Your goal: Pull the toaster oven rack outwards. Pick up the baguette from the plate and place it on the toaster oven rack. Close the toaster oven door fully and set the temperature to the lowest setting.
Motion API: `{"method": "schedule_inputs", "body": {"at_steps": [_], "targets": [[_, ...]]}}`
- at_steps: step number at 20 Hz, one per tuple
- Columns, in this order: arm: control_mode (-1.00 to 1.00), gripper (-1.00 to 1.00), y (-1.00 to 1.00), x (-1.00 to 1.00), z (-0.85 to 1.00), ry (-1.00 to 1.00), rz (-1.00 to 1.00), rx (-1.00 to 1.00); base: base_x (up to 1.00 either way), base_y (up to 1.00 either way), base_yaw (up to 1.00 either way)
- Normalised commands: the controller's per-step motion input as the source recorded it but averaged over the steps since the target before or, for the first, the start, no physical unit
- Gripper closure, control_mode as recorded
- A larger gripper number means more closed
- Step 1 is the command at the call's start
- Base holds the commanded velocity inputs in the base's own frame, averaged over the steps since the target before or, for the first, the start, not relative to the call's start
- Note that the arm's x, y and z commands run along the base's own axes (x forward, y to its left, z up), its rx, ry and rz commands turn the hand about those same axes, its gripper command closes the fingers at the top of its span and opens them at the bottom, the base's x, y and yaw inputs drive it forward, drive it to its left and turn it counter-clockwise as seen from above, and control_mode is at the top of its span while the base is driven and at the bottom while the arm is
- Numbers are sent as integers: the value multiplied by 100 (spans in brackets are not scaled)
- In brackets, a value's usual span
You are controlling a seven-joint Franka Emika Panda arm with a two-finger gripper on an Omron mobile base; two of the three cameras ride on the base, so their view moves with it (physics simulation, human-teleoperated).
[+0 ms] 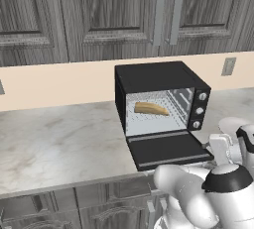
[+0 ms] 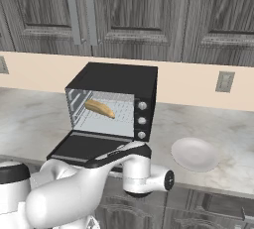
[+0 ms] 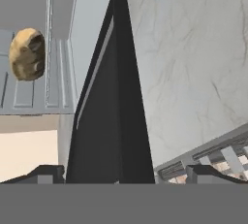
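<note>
Toaster oven (image 1: 161,77) stands on the desk (image 1: 54,141) with its door (image 1: 166,149) dropped flat toward the desk's front edge, blocking low approach from the front. Cavity mouth is open above the door; the baguette (image 1: 151,108) lies inside it on the rack (image 1: 149,119). Desk left of the oven is bare. To the right, the plate (image 2: 194,154) lies near the oven, apart from it. Upper cabinets (image 2: 129,10) hang well above the oven top.

One toaster oven (image 1: 158,77), one baguette (image 1: 151,108), one plate (image 2: 194,154)

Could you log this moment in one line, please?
baguette: on rack | door: down | plate: bare | gripper: open, at door
</note>
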Motion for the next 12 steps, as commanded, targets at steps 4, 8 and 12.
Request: {"method": "schedule_inputs", "body": {"at_steps": [4,8,12], "targets": [[-100,-100,27,-12,0,-1,6,0,0,0,0],[-100,-100,13,-18,0,-1,1,0,0,0,0],[-100,-100,6,-17,-1,0,0,0,0,0,0]]}}
